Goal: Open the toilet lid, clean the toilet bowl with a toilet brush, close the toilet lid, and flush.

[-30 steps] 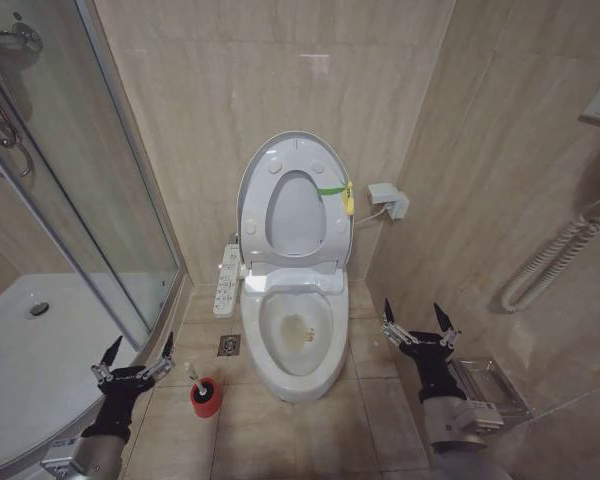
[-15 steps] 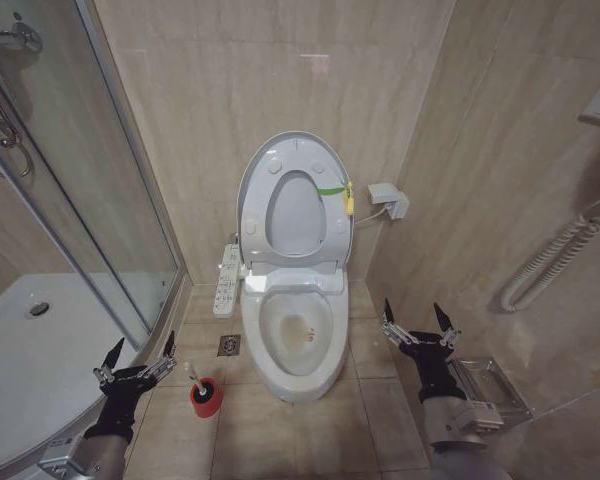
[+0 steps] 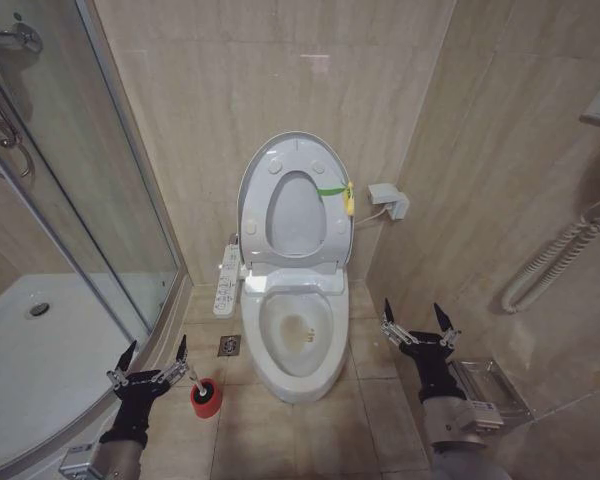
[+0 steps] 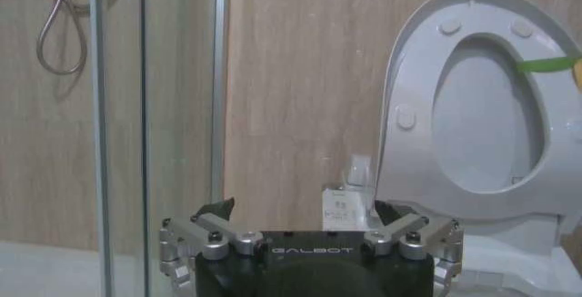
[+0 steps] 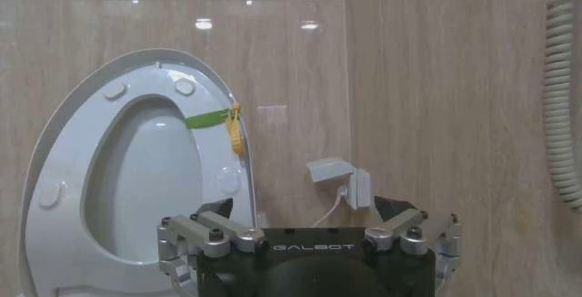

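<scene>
The first step can be judged as done: the large glossy white plastic toilet lid (image 3: 293,205) is stood upright against the beige tiled wall, with the white ring-shaped seat (image 3: 298,212) raised flat against its greyish underside, where small round bumpers are seen. The step in hand is taken to be the fetching of the thin white-handled toilet brush (image 3: 196,378), which is seated in its small red cylindrical cup holder (image 3: 206,398) on the floor tiles, just to the left of the white ceramic toilet bowl (image 3: 298,340) and close beside the kerb of the glass shower enclosure (image 3: 110,210).

The left gripper (image 3: 155,362) is held low, just beside the brush handle, its fingers spread wide and nothing pinched between them (whether a fingertip touches the handle cannot be told). The right gripper (image 3: 416,322) is parked to the right of the bowl, near the side wall, with its fingers likewise spread and empty.

For the next move, the spread fingers would have to be brought around the slim handle and pressed together on it, and a straight upward lift would be needed so that the light holder is not tipped.

The bowl is seen uncovered, a yellowish stain lying at its bottom.
</scene>
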Robot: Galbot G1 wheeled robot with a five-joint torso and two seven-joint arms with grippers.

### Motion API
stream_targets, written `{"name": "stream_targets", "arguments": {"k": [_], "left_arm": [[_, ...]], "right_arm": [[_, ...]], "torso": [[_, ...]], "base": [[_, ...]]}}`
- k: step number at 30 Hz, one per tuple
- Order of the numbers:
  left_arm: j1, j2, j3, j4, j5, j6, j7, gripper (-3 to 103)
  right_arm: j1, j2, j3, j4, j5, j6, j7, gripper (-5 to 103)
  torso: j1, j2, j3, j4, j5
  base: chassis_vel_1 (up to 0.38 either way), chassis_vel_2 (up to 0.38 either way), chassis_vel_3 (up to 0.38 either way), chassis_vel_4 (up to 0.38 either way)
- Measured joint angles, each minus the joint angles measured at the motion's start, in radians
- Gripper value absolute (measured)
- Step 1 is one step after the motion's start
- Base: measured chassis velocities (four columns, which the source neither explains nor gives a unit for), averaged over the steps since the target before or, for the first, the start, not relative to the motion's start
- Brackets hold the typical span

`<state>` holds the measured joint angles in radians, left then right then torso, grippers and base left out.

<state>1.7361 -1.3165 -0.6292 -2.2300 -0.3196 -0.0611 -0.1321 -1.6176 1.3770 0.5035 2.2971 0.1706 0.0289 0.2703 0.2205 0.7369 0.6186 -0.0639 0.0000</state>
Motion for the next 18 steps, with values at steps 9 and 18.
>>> {"name": "stream_targets", "arguments": {"k": [9,18], "left_arm": [[-0.022,0.01,-0.004,0.035,0.0,-0.015,-0.003,100],[-0.038,0.012,0.009,0.047,-0.001,-0.015,-0.001,100]], "right_arm": [[0.0,0.0,0.0,0.0,0.0,0.0,0.0,100],[0.0,0.0,0.0,0.0,0.0,0.0,0.0,100]], "torso": [[0.001,0.0,0.0,0.0002,-0.0001],[0.0,0.0,0.0,-0.0001,-0.0001]], "base": [[-0.077,0.073,0.067,-0.076],[-0.014,0.011,0.011,-0.012]]}}
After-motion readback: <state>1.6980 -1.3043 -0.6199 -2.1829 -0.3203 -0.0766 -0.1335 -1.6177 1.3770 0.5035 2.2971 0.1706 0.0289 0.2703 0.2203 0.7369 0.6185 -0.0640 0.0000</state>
